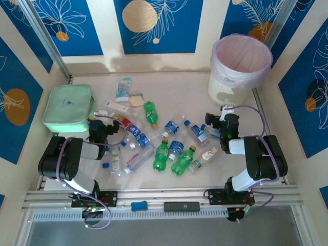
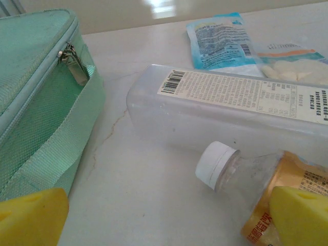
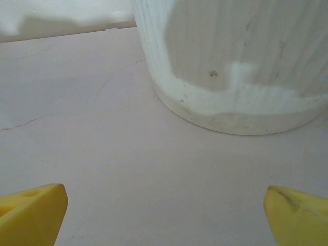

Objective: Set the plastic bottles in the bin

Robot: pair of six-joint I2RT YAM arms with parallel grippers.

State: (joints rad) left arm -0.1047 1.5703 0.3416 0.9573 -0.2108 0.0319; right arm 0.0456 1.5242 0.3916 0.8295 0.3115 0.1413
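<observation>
Left gripper (image 2: pixel 164 220) released and empty; right gripper (image 3: pixel 164 218) likewise spread wide.
Clear white-capped bottle (image 2: pixel 251 174) lies flat between the left fingers, cap pointing up-left; ribbed cream bin (image 3: pixel 230 66) stands upright ahead of the right fingers.

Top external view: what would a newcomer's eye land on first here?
A jumble of bottles, clear and green, lies scattered across the middle of the table. The big pink-lined bin stands in the far right corner. A mint-green pouch sits by the left edge.
</observation>
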